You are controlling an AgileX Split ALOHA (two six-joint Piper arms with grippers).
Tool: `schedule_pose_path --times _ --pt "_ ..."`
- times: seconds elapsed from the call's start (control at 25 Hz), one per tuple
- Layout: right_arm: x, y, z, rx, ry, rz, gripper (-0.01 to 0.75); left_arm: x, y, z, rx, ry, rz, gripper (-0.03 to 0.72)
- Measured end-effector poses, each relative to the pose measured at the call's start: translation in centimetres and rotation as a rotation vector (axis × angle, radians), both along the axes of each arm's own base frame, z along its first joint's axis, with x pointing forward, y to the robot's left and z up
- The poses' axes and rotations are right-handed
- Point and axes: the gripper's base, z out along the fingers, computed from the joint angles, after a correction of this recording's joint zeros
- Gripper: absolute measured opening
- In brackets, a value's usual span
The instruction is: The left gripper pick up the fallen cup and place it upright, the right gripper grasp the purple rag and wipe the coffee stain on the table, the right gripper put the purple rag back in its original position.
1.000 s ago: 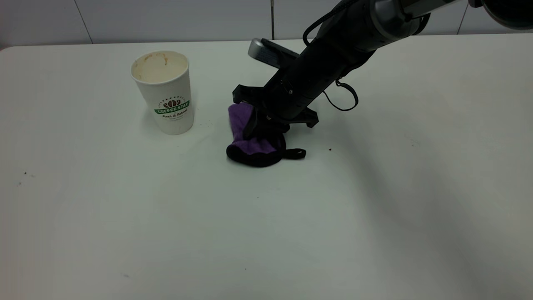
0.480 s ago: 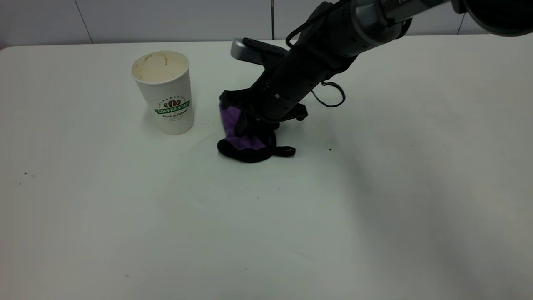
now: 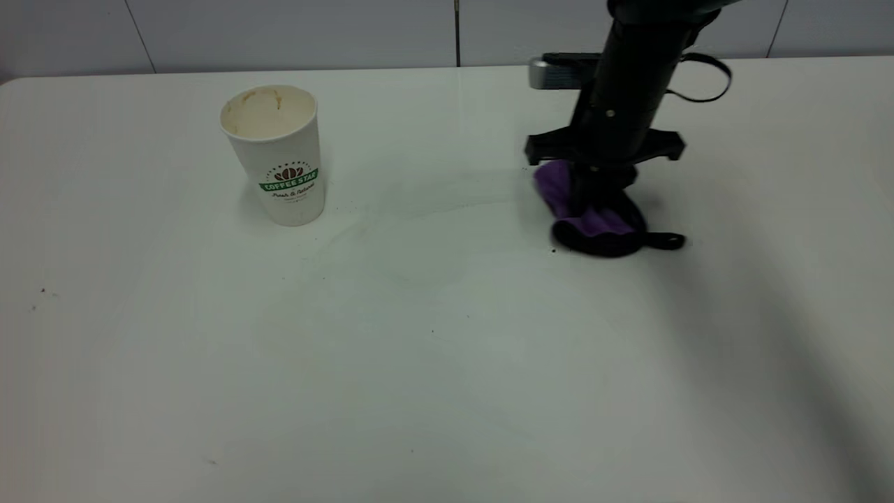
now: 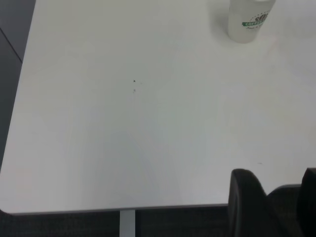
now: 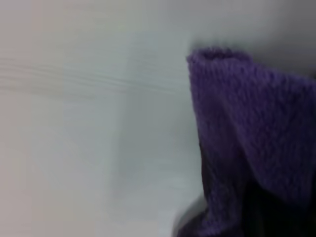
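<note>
Exterior view: right gripper (image 3: 594, 199) clamped on purple rag (image 3: 590, 220), dragging along table (image 3: 447, 363) at right, presumably toward its spot; cup (image 3: 276, 154) upright far left; left gripper's (image 4: 274, 197) opening unclear.

From my seat the table (image 3: 419, 363) lies open across its whole near half and between the cup (image 3: 276, 154) and the rag (image 3: 594, 220), so I see a wide lane there. The upright cup blocks the far left. The right arm (image 3: 621, 105) stands steeply over the rag at the far right and closes off that patch.
</note>
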Motion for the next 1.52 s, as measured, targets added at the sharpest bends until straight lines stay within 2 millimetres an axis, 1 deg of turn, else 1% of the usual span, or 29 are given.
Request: schedule_pose_path --times 0.12,0.2,0.24,0.28,0.36,0.4,0.48,0.52,0.6,0.76,0.84,0.88,0.92,1.0,1.04,1.08,1.16,1.2,1.24,1.28,1.32,1.36,1.44,1.48,1.52 --pt "0.4 -3.5 0.0 -0.092 0.043 -0.033 0.096 0.0 0.0 0.0 0.000 0.000 0.000 0.283" --pt "0.6 -5.1 0.1 -0.119 0.058 -0.054 0.140 0.0 0.0 0.0 0.000 0.000 0.000 0.283" --pt "0.7 -5.6 0.3 -0.129 0.058 -0.056 0.171 0.0 0.0 0.0 0.000 0.000 0.000 0.283" --pt "0.7 -5.9 0.4 -0.140 0.058 -0.053 0.221 0.0 0.0 0.0 0.000 0.000 0.000 0.283" --pt "0.8 -6.3 0.9 -0.157 0.054 -0.040 0.354 0.0 0.0 0.0 0.000 0.000 0.000 0.283" --pt "0.8 -6.4 1.4 -0.165 0.049 -0.031 0.419 0.0 0.0 0.0 0.000 0.000 0.000 0.283" --pt "0.8 -6.5 3.2 -0.178 0.047 -0.004 0.588 0.0 0.0 0.0 0.000 0.000 0.000 0.283" --pt "0.9 -6.5 4.7 -0.181 0.038 0.006 0.654 0.0 0.0 0.0 0.000 0.000 0.000 0.283" --pt "0.8 -6.6 7.9 -0.187 0.031 0.026 0.708 0.0 0.0 0.0 0.000 0.000 0.000 0.283" --pt "-0.4 -6.9 16.2 -0.193 -0.007 0.076 0.730 0.0 0.0 0.0 0.000 0.000 0.000 0.283" --pt "-1.5 -7.1 21.3 -0.180 -0.092 0.098 0.730 0.0 0.0 0.0 0.000 0.000 0.000 0.283" --pt "-2.4 -7.2 23.9 -0.164 -0.133 0.101 0.730 0.0 0.0 0.0 0.000 0.000 0.000 0.283" --pt "-3.4 -7.3 25.9 -0.147 -0.161 0.103 0.730 0.0 0.0 0.0 0.000 0.000 0.000 0.283" --pt "-6.4 -7.5 30.6 -0.095 -0.232 0.108 0.730 0.0 0.0 0.0 0.000 0.000 0.000 0.283" --pt "-8.1 -7.6 31.9 -0.075 -0.242 0.120 0.730 0.0 0.0 0.0 0.000 0.000 0.000 0.283" --pt "-10.0 -7.7 33.8 -0.067 -0.274 0.136 0.730 0.0 0.0 0.0 0.000 0.000 0.000 0.283" --pt "-14.3 -8.0 36.1 -0.057 -0.303 0.162 0.730 0.0 0.0 0.0 0.000 0.000 0.000 0.283" --pt "-16.2 -8.2 36.4 -0.053 -0.298 0.171 0.729 0.0 0.0 0.0 0.000 0.000 0.000 0.283" --pt "-18.4 -8.5 37.2 -0.042 -0.316 0.174 0.727 0.0 0.0 0.0 0.000 0.000 0.000 0.283" --pt "-20.7 -8.9 37.4 -0.031 -0.320 0.177 0.726 0.0 0.0 0.0 0.000 0.000 0.000 0.283" --pt "-22.6 -9.2 37.0 -0.022 -0.307 0.178 0.724 0.0 0.0 0.0 0.000 0.000 0.000 0.283" --pt "-24.7 -9.7 37.2 -0.015 -0.320 0.177 0.722 0.0 0.0 0.0 0.000 0.000 0.000 0.283" --pt "-29.0 -10.6 36.1 -0.010 -0.314 0.175 0.717 0.0 0.0 0.0 0.000 0.000 0.000 0.283" --pt "-30.7 -11.0 35.1 -0.011 -0.296 0.169 0.716 0.0 0.0 0.0 0.000 0.000 0.000 0.283" --pt "-32.5 -11.5 34.6 -0.006 -0.308 0.164 0.714 0.0 0.0 0.0 0.000 0.000 0.000 0.283"
